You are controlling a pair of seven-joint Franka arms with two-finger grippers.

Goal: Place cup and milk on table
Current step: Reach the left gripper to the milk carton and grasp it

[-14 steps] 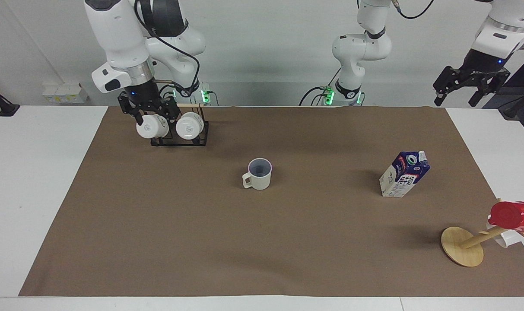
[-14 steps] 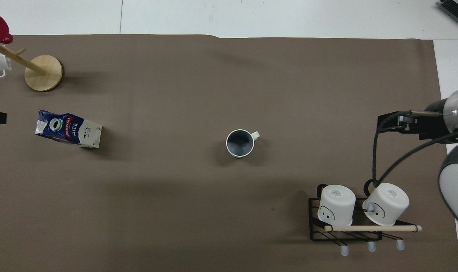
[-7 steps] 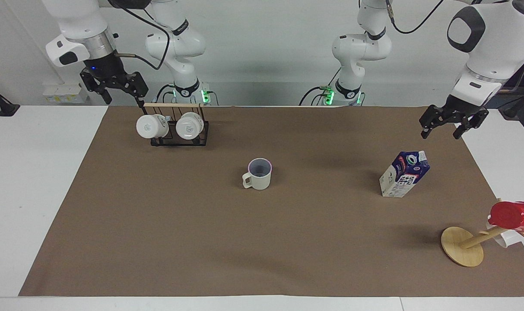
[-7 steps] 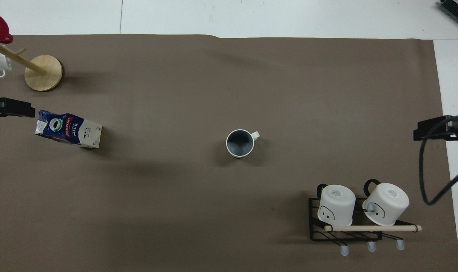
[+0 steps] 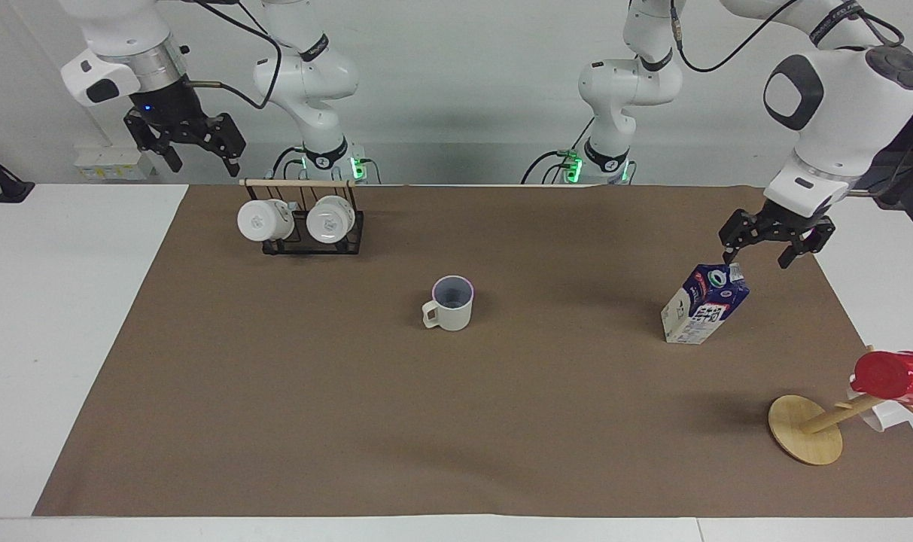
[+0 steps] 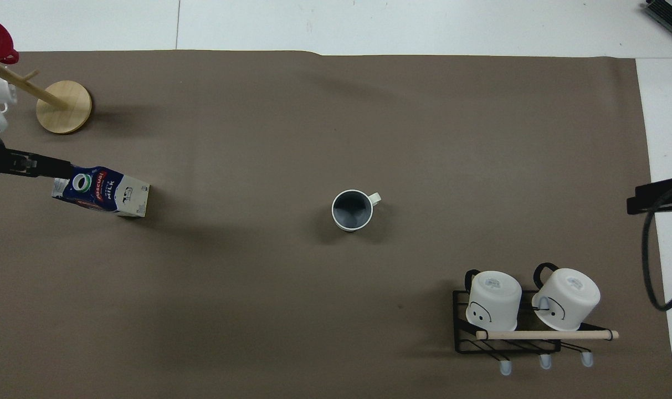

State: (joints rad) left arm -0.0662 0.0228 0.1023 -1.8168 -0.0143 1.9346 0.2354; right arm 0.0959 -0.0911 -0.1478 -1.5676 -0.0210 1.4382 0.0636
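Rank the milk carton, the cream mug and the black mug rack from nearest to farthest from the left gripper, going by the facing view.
From the left gripper, open above the carton's top:
1. Milk carton, just under it, at the left arm's end of the mat.
2. Cream mug, mid-mat.
3. Black mug rack, at the right arm's end, nearest the robots.

Facing camera: high, across the desk [image 5: 19, 316], looking toward the robots. Overhead camera: steep downward view. Both cover the brown mat [image 5: 456, 391].
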